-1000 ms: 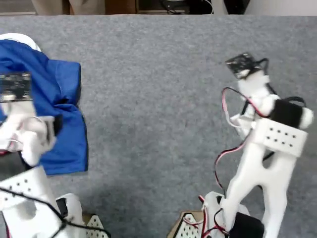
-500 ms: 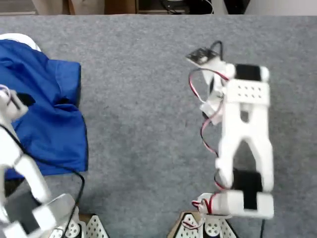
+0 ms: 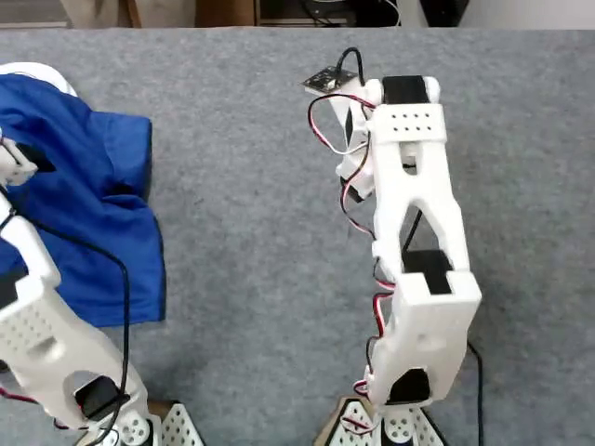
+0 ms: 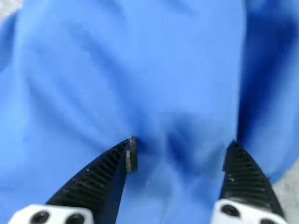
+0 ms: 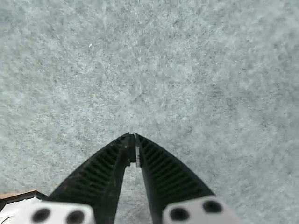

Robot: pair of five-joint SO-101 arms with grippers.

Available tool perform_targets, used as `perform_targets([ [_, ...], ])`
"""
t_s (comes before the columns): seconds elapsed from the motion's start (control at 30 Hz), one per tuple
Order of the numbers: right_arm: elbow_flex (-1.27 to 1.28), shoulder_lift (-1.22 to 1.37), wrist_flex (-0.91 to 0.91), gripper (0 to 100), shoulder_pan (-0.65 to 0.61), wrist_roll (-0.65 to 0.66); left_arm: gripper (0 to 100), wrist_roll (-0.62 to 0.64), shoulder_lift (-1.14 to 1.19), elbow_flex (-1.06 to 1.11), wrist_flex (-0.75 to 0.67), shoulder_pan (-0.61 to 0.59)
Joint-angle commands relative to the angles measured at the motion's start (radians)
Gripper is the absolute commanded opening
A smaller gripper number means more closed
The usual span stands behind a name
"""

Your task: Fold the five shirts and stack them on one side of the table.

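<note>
Logging state: blue shirt (image 3: 102, 214) sits at the left edge of the counter (image 3: 260, 186), toward the far-left corner. It is rumpled, not flat, with one flap lying over the rest and dark creases through the middle. Its near hem runs roughly straight and stops well short of the counter's near edge. A white edge (image 3: 42, 72) peeks out from under the shirt on the far side; can't tell what it is.

Left arm (image 3: 37, 316) comes up from the near-left corner and extends over the left part of the shirt. Left gripper (image 4: 182, 149) hangs directly over the blue cloth, jaws wide, with only fabric showing in the gap between them. Can't tell whether the tips touch the cloth.

Right arm (image 3: 418, 232) stretches from the near edge toward the far edge around the middle of the counter, well apart from the shirt. Right gripper (image 5: 135, 140) points down at bare grey counter surface, jaws pressed together tip to tip and holding nothing. Red, white and black cable (image 3: 327, 125) loops off the right arm near its wrist.
</note>
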Motion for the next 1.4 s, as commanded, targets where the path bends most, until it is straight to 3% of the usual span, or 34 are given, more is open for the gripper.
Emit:
perform_targets([
  [0.0, -0.051, 0.01, 0.018, 0.9, -0.004, -0.009, 20, -0.002, 0.064, -0.106, 0.005, 0.0],
  [0.17, -0.047, 0.015, 0.018, 0.6, -0.004, -0.009, 1, 0.005, 0.11, -0.198, 0.044, 0.011],
  [0.53, -0.042, 0.013, 0.018, 0.6, -0.002, -0.038, 2, 0.006, 0.107, -0.555, 0.302, 0.117],
  [0.73, -0.044, 0.013, 0.018, 0.6, -0.001, -0.038, 2, 0.006, 0.062, -0.617, 0.305, 0.172],
  [0.97, -0.062, 0.012, 0.017, 0.6, 0.031, -0.044, 2, 0.006, -0.186, -0.468, 0.305, 0.358],
  [1.37, -0.189, 0.012, 0.02, 0.6, 0.348, -0.101, 2, 0.005, -0.676, 0.15, 0.305, 0.904],
])
